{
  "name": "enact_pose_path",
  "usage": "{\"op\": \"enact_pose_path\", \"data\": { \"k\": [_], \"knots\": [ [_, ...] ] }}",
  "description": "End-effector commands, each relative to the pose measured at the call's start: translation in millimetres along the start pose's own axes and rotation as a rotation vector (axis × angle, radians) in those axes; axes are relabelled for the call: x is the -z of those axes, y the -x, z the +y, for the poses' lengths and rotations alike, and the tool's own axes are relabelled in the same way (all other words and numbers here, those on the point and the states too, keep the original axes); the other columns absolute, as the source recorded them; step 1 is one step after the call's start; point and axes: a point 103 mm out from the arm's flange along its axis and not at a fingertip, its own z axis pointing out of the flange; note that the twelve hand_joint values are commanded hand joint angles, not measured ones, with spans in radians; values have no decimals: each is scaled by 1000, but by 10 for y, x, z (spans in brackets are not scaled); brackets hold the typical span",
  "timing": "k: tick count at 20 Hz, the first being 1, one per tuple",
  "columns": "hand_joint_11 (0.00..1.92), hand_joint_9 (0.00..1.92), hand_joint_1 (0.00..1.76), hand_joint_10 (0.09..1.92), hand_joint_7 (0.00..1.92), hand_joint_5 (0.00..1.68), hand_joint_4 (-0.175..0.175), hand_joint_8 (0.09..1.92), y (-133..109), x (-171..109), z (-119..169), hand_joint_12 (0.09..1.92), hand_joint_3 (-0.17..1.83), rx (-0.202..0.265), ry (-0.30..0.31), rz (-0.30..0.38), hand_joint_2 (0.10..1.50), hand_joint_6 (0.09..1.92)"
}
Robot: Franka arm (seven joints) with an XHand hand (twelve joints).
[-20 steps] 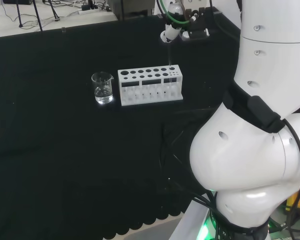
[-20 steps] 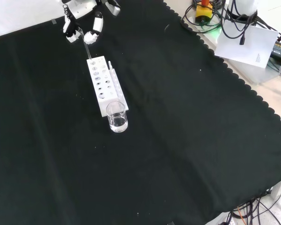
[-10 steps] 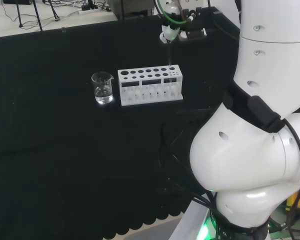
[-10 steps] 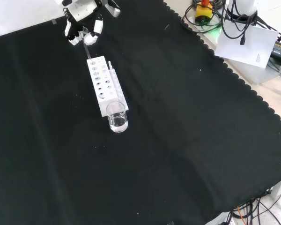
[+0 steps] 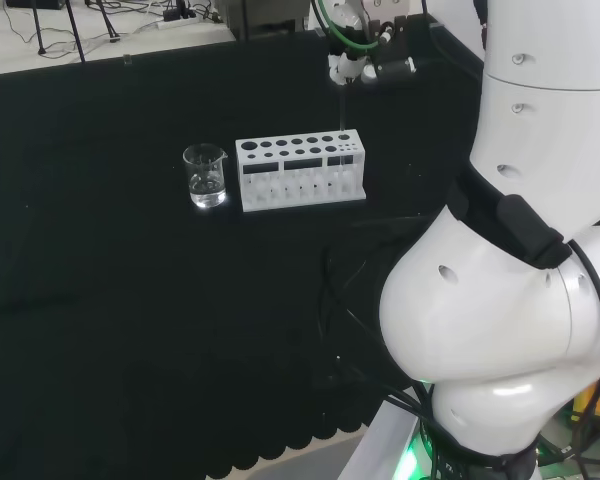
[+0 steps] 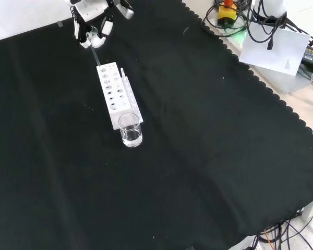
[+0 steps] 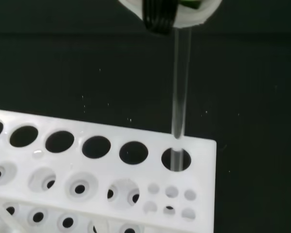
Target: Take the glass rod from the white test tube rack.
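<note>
In the head view, a beaker (image 5: pixel 205 176) sits at the left, just beside the white rack (image 5: pixel 300 170). At the rack's right end the hand (image 5: pixel 348 62) pinches the top of the glass rod (image 7: pixel 179 97). The rod is mid-lift, its tip still inside the end hole; next it needs a straight pull upward. The rod's clear glass nearly vanishes from afar.

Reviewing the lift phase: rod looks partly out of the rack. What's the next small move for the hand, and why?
Probably keep lifting straight up. In the wrist view the glass rod hangs upright from the hand, and its lower end sits in the corner hole of the white test tube rack, so moving sideways now would likely catch the rim. The beaker stands beside the rack's other end.
</note>
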Motion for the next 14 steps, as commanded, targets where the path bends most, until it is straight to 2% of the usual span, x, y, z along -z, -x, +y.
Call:
{"op": "enact_pose_path", "data": {
  "k": [1, 4, 8, 14],
  "knots": [
    [1551, 1486, 1303, 907, 1168, 1103, -175, 1048, -45, 225, -85, 589, 385, 16, 63, 7, 863, 594],
    [1559, 1501, 1305, 903, 1171, 1116, -175, 1034, -60, 349, -156, 601, 338, 19, 54, 10, 883, 556],
    [1564, 1520, 1306, 881, 1173, 1128, -175, 1027, -61, 599, -337, 603, 310, 18, 78, 33, 894, 523],
    [1576, 1534, 1306, 858, 1171, 1129, -175, 1021, -103, 991, -608, 597, 257, 22, 77, 51, 921, 504]
  ]
}}
